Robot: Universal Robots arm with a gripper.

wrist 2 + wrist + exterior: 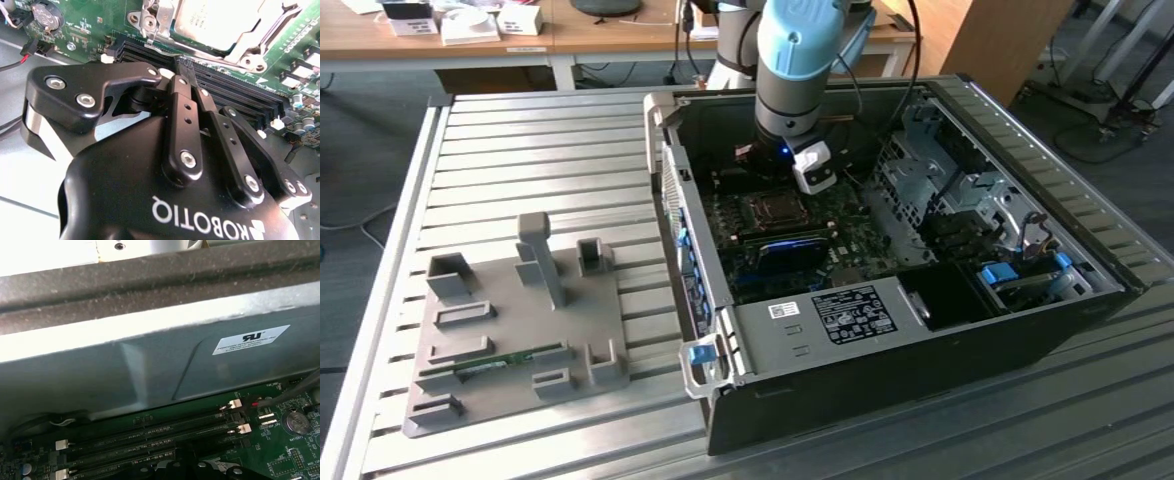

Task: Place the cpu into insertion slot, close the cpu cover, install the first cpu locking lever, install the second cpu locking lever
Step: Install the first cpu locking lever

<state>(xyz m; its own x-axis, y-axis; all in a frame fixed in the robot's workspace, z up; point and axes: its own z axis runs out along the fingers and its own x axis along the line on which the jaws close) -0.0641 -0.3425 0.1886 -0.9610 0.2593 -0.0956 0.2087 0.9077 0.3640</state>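
One cpu (212, 20) is seen in the second wrist view, seated in the socket area of the green motherboard (95, 25), its flat silvery-grey top facing up. The cpu cover (239, 50), a thin bright metal frame, appears to lie down around the chip's edges. Whether it is fully latched cannot be told, and a slim lever rod (274, 26) runs along one side of it.

The gripper (181, 64) is poised just beside the socket, over the black memory slots (225, 95). Its black jointed fingers (184, 107) are brought together at the tips, with nothing visibly held between them.

Risks are judged as follows:
- The narrow tips could slip off a thin, smooth, springy lever rod, since little contact surface is offered.
- A low or skewed approach could strike the plastic memory-slot ridges or the small components nearby.
- A cover that is not fully down could be bent, or the chip stressed, if a lever is forced.

A round metal coin cell (45, 15) sits on the board, well apart from the socket. In the exterior view the arm (794, 60) reaches down into the dark sheet-metal computer case (894, 370), which rests on a ribbed metal table (534, 140). A grey moulded fixture (520, 330) lies on the table on the exterior view's left.
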